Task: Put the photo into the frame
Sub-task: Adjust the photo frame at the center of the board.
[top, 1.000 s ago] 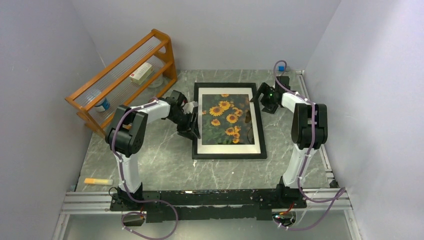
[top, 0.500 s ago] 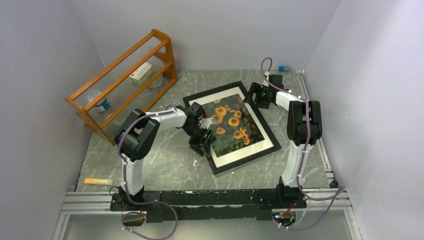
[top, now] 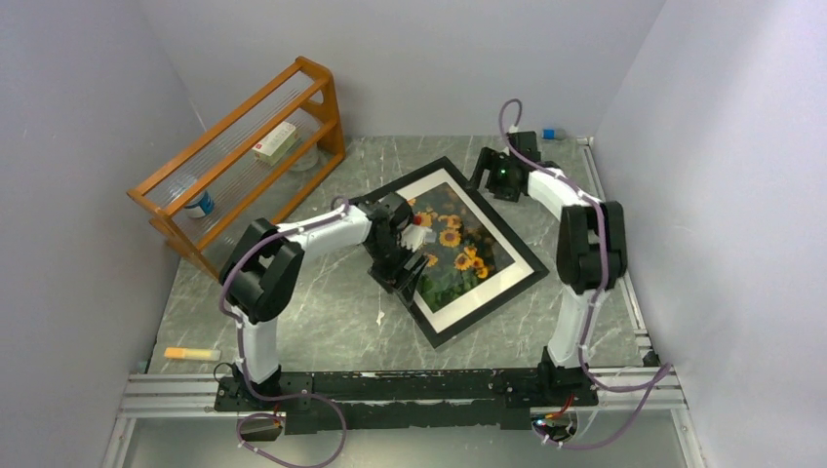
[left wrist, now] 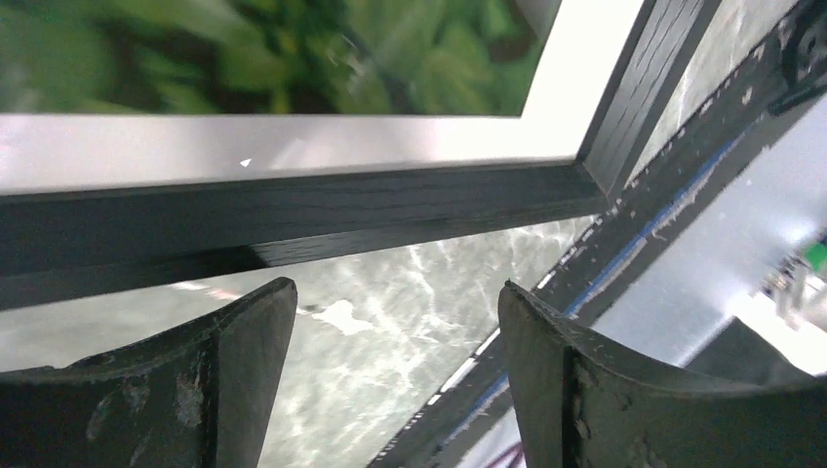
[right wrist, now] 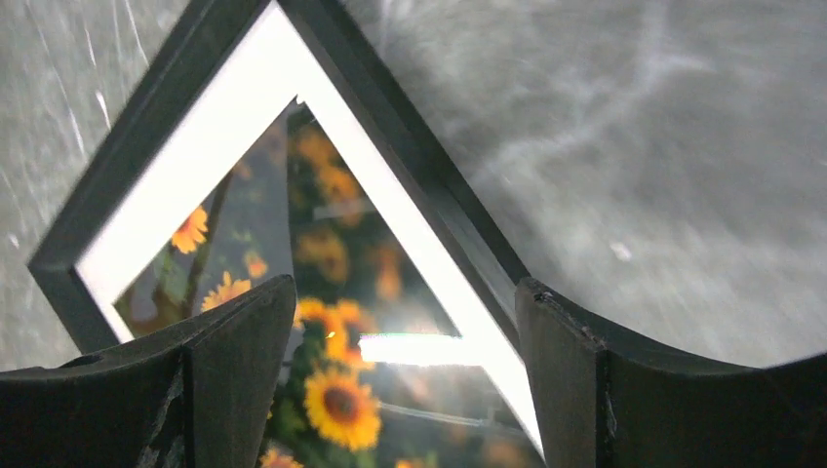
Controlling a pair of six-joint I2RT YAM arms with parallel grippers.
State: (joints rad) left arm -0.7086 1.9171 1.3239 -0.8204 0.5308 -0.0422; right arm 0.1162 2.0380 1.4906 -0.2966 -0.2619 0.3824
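Photo (top: 453, 239) sits inside the frame (top: 492, 305), sunflowers up, behind the glass, white mat (right wrist: 185, 166) around it, so the insert step looks done from here. Frame lies flat mid-worktop (top: 322, 312) but skewed: one corner points at the back wall, one at the arm bases.

Left pincer (top: 403, 273) is at the frame's near-left rail, low to the worktop. Wrist view: jaws wide, only marble between them, black rail just past the tips, a frame corner off to the right. Nothing gripped. Can't tell whether the tips touch the rail.

Right pincer (top: 480, 182) is over the far corner, opposite side. Its wrist view looks down on that corner: jaws wide, one rail running through the gap, neither finger on it as far as I can see. Not holding either.

My read on why: two arms on opposite sides of a big flat object means steering it, not lifting. A thin rail lying flat gives little to pinch, so open jaws bracketing an edge work as bumpers.

Probably left to do: square the frame up, back both arms off. Risk: a push on one side only skews it further. Glare in the right wrist view hides part of the print, so I can't confirm it's seated flat there
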